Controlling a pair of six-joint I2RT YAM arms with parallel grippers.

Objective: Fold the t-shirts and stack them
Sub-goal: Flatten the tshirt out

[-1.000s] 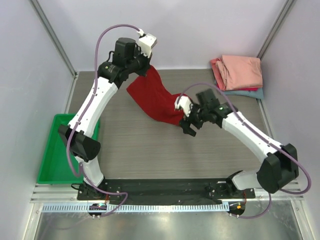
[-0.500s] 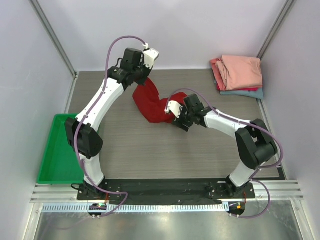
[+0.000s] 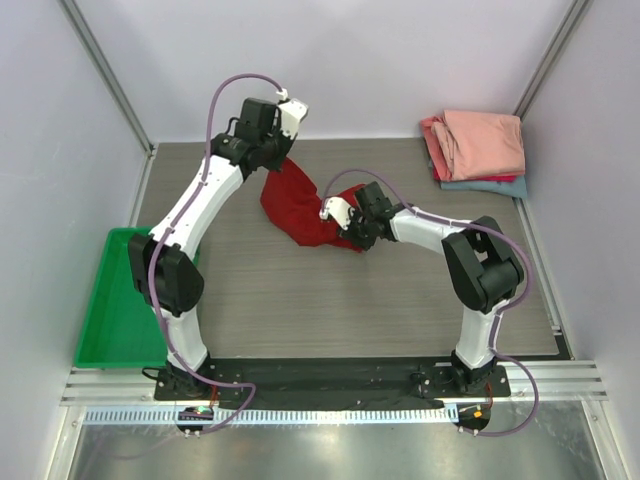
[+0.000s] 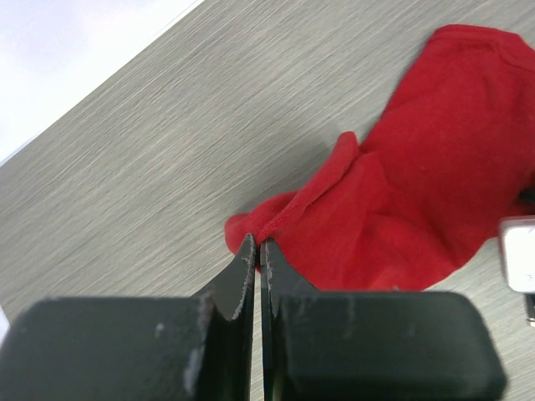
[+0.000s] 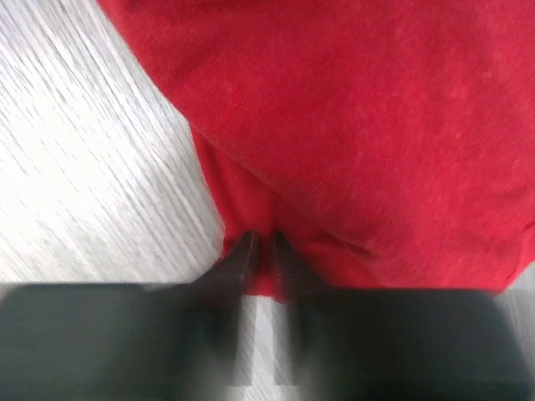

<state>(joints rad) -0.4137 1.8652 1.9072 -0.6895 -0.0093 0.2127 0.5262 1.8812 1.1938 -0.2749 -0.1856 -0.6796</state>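
My left end effector [image 4: 257,248] is pressed together on the far edge of the deep red t-shirt [image 3: 298,208], which lies bunched mid-worktop [image 3: 300,300] toward the far edge. My right end effector [image 5: 261,244] straddles a fold of its near-right edge, fingers narrowly apart. Blur hides whether they clamp it. The folded t-shirts [image 3: 482,145] sit stacked in the far right corner.

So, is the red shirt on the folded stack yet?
No, the red shirt sits bunched mid-table, well apart from the folded stack in the far right corner.
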